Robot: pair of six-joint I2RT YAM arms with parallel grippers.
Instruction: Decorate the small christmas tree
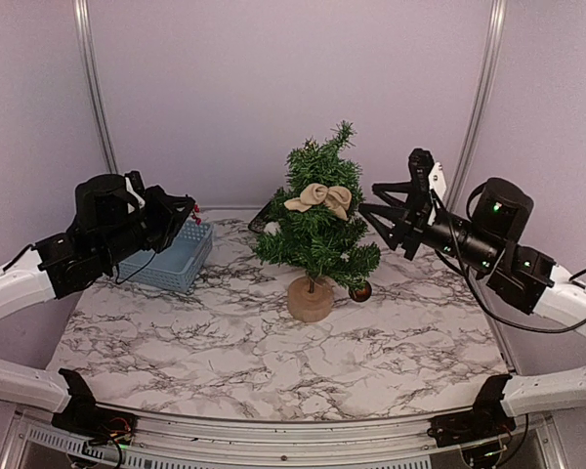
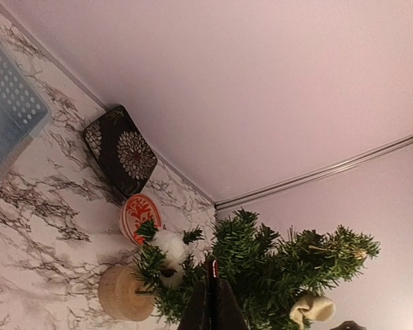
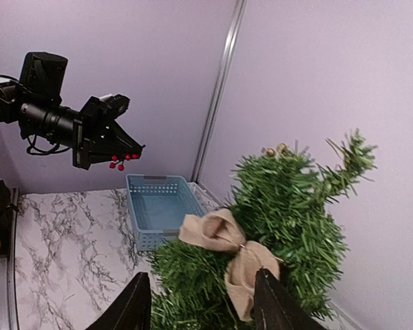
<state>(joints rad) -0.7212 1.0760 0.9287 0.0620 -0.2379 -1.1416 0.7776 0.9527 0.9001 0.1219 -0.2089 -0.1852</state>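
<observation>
The small christmas tree (image 1: 317,220) stands on a tan stump base (image 1: 310,299) at the table's middle back. It carries a burlap bow (image 1: 320,198), a white ball (image 1: 272,229) and a dark red bauble (image 1: 360,290). My left gripper (image 1: 188,209) is raised over the blue basket (image 1: 169,256), left of the tree, shut on a sprig of red berries (image 3: 120,160). My right gripper (image 1: 371,210) is open and empty just right of the tree, level with the bow (image 3: 227,247). The left wrist view shows the tree (image 2: 275,268) beyond the shut fingertips (image 2: 213,278).
A dark patterned box (image 2: 120,151) and a red and white disc ornament (image 2: 139,216) lie behind the tree near the back wall. Purple walls with metal posts (image 1: 96,88) close in the table.
</observation>
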